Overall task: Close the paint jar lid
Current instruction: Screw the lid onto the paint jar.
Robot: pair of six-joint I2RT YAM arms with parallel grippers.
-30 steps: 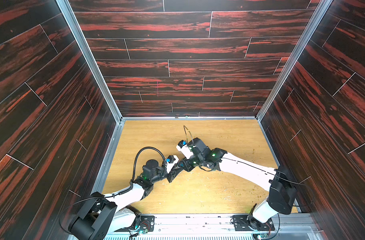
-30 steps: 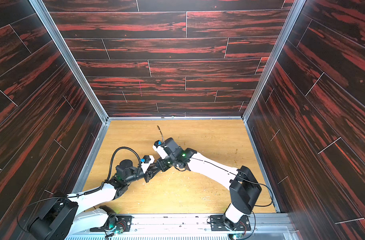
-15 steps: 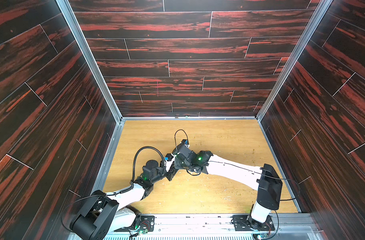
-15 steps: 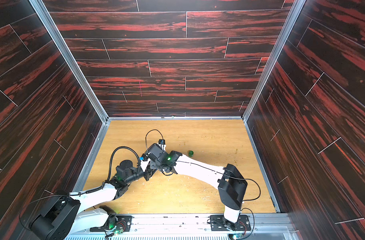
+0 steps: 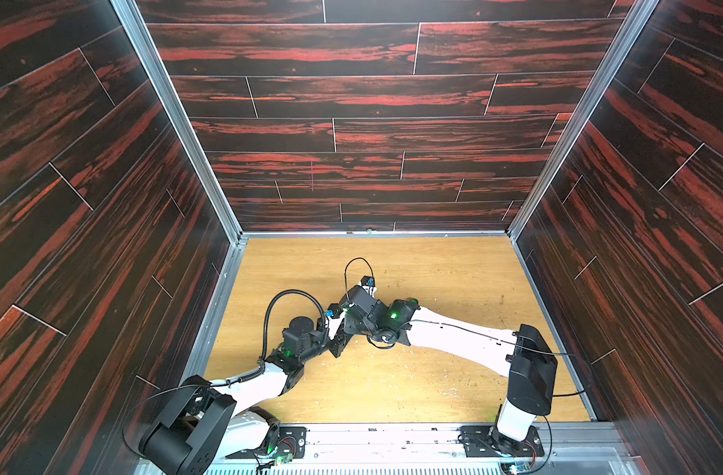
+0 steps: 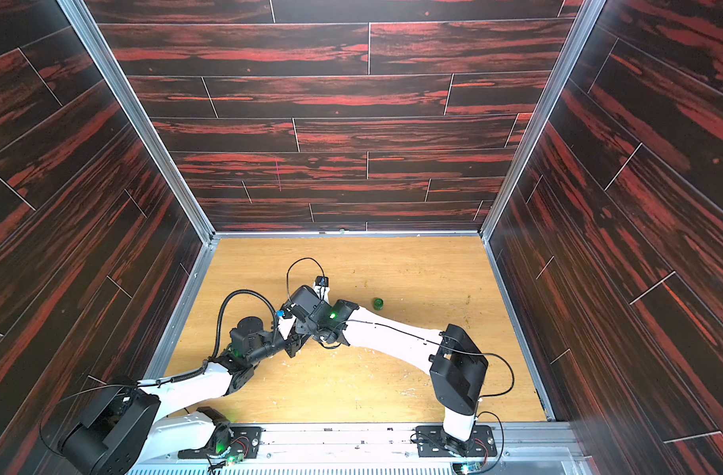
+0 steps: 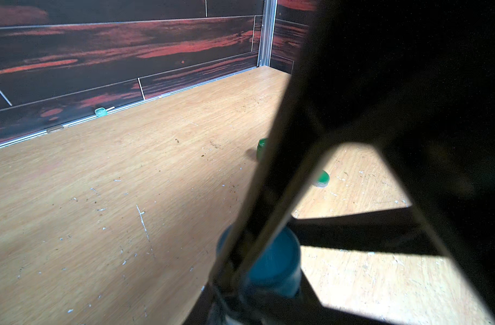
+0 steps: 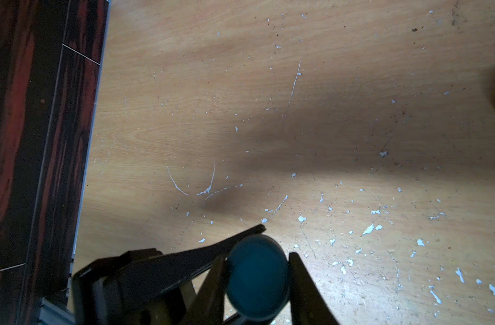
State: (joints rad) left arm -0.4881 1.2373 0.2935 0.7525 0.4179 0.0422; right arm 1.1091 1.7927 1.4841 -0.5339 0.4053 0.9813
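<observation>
Right wrist view: right gripper [image 8: 257, 257] clamps the blue lid [image 8: 257, 278] atop the blue paint jar [image 7: 277, 267], left of table [image 8: 325, 112] centre, left gripper [image 6: 292, 344] gripping its body, contents hidden; green jar [image 6: 378, 303] farther right.

Top views: high at 6 o'clock, distant, looking down toward 12 across wooden floor [image 5: 392, 390]. Wrist views: close, both sharing blue jar [image 7: 280, 261].
</observation>
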